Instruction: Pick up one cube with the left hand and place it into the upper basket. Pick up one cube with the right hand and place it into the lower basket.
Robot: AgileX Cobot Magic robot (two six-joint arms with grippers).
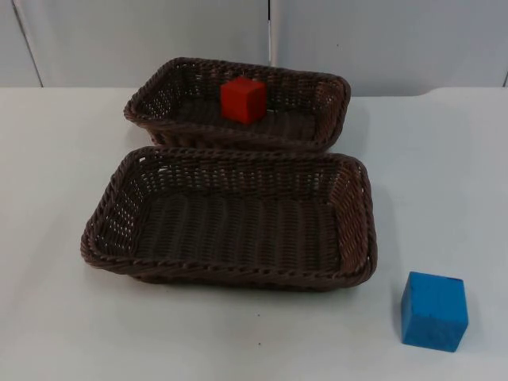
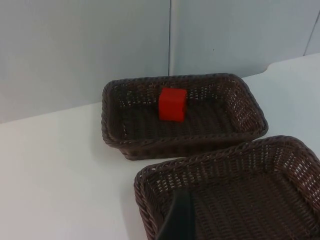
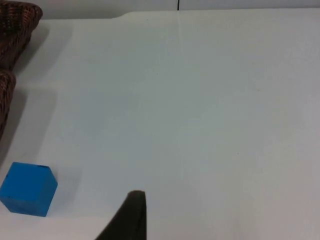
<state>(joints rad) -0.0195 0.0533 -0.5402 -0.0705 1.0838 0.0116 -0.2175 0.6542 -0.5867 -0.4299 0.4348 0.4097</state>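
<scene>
Red cube (image 1: 242,99): inside upper basket (image 1: 329,107), near its far wall (upright). Blue cube (image 1: 433,310): on white table (image 1: 55,317), right of lower basket (image 1: 355,238). Left gripper (image 2: 179,220): above lower basket's corner; right gripper (image 3: 129,217): above table beside blue cube; finger spread cannot be told.

The black left gripper (image 2: 178,220) is raised off the white table top (image 2: 55,175), clear of the surface and touching nothing. It points forward and downward at a slant, toward the far grey wall, and its dark tapering tip narrows upward to a blunt end. The left arm holds it over the left part of the table. The black right gripper (image 3: 127,217) also hangs above the table with bare surface beneath it, in contact with nothing. It is angled forward and down, and its dark tip leans slightly to one side, ending in a rounded point. The right arm keeps it over the right part of the table.
</scene>
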